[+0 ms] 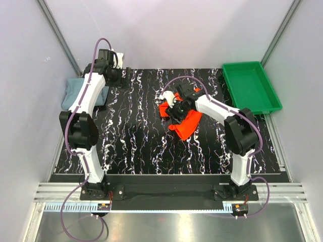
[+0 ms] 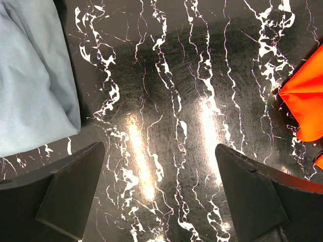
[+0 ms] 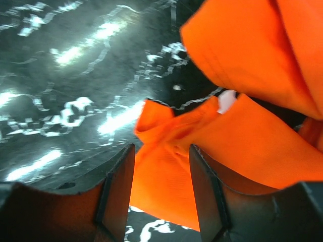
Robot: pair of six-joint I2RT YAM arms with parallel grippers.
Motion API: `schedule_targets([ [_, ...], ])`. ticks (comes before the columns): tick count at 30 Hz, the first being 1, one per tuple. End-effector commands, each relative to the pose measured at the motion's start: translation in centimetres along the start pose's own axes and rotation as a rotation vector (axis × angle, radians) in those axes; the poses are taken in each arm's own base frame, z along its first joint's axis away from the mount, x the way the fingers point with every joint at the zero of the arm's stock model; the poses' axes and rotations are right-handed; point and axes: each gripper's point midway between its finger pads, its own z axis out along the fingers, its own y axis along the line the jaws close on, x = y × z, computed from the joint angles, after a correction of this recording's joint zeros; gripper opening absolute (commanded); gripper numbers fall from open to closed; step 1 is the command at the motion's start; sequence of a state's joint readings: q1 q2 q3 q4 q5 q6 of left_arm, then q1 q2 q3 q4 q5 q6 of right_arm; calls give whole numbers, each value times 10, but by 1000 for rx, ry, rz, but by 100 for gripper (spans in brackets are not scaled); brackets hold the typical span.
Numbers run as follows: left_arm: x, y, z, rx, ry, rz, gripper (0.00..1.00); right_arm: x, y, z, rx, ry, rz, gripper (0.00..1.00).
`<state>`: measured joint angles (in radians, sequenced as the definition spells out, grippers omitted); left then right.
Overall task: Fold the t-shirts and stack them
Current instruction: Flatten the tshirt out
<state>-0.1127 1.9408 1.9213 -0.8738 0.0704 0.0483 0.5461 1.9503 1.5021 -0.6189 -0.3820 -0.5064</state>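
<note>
The orange-red t-shirt lies crumpled at the table's middle right. My right gripper is on it, and in the right wrist view its jaws are closing on a bunched fold of the orange cloth, a little above the table. The grey-blue t-shirt lies at the far left edge, partly under my left arm. My left gripper is open and empty over bare table. The grey-blue cloth is to its left and an orange edge to its right.
A rigid green tray sits at the back right, on the black marbled mat. Grey walls close in on the left, back and right. The arm bases stand on a rail at the near edge.
</note>
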Motion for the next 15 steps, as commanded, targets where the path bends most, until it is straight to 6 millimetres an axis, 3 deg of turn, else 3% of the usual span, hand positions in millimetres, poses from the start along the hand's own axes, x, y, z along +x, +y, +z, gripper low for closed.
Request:
schedule_targets([
  [1,-19,1,-23,-18,-82,15,99,-11,-26,1,137,-27,-81,54],
  [11,-19,-1,-20,-13,-79,13,99,1,-62,4,335,7,-125,48],
  [12,-19,-1,-19,-13,-78,15,99,1,-65,3,350,9,-122,46],
  [15,-19,-1,-18,-12,-76,14,99,2,-72,5,379,15,-121,22],
])
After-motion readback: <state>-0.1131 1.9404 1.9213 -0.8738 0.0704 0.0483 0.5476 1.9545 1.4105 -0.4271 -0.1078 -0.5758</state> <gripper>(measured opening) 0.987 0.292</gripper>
